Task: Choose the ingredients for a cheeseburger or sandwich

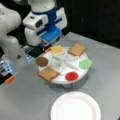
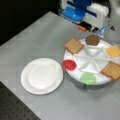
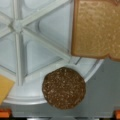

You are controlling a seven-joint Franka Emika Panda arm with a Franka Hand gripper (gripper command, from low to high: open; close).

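Sitting on grey table (image 1: 105, 65): white divided tray (image 2: 75, 65), raised on a stand, all six pieces out on its rim; empty plate (image 1: 75, 108) just beside, nothing stacked. Ranged in a front view: bread (image 1: 77, 49) at 1 o'clock, leaf (image 1: 85, 63) at 3, disc (image 1: 71, 76) at 5, second bread (image 1: 48, 73) at 7, patty (image 1: 41, 61) at 9, cheese (image 1: 57, 49) at 11. Judged light, thin, stiff, likely slick; overhanging edges offer purchase. Hovering by patty: gripper (image 1: 46, 45); fingers spread fully open. Open room toward plate; ribs crowd centre.
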